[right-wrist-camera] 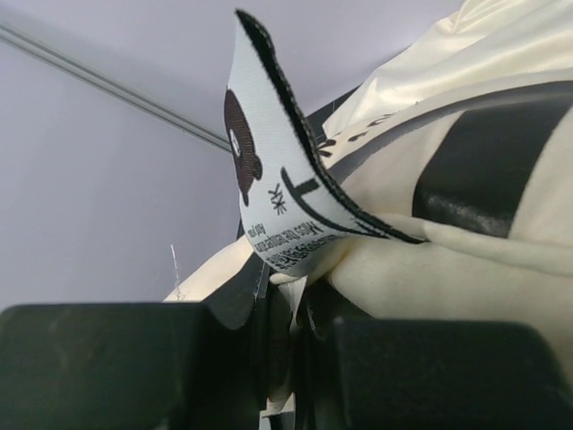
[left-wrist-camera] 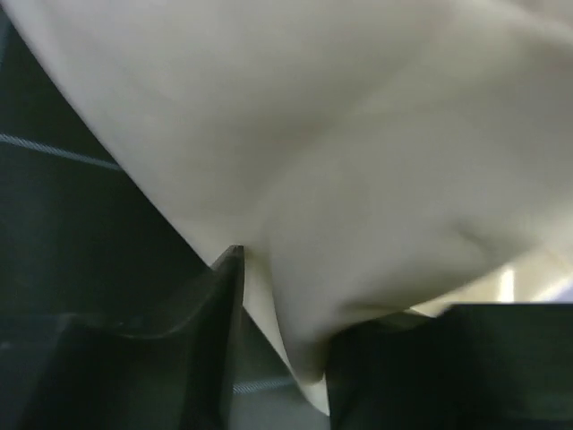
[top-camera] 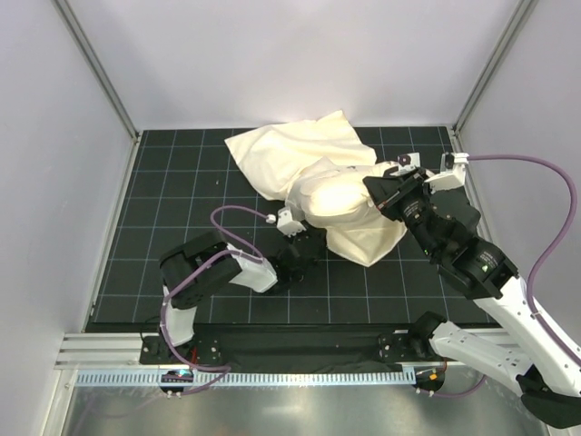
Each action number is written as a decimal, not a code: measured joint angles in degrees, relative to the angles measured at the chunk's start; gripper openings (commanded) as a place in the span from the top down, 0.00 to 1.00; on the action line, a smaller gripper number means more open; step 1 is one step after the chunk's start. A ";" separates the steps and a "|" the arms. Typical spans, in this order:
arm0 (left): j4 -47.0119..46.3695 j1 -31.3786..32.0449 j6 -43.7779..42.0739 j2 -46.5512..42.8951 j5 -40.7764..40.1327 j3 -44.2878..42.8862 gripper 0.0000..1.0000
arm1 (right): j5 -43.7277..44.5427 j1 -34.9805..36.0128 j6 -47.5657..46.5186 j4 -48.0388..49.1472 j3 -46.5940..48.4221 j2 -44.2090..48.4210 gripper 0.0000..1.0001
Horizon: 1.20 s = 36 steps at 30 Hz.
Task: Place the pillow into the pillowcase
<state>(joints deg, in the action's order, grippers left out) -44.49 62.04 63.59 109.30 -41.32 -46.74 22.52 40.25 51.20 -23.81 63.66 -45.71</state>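
Where pillow [top-camera: 340,195] meets pillowcase [top-camera: 290,150], insertion unclear, right fingers [right-wrist-camera: 448,376] pinching pillow edge

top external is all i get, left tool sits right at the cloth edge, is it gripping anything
Observer: Not yet, it's still closing. The left wrist view shows a fold of plain cream cloth, likely the pillowcase, in the gap between the jaws of the left tool.
Operator: ok and the right tool, what does it have
Observer: The right tool is pinched on the pillow just below its white tag, which stands up above it.
Operator: sure that's the pillow not the sack
Observer: The cloth beside the tag carries dark printed bands, so it isn't the plain sack.
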 measured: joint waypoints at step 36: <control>56.59 -0.33 -34.93 -33.59 33.14 -37.73 1.00 | 0.09 -0.79 4.81 11.06 -2.62 2.62 0.96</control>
<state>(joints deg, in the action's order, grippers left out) 12.10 61.71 28.67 75.70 -8.19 -84.47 22.61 39.46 56.01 -12.75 61.04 -43.09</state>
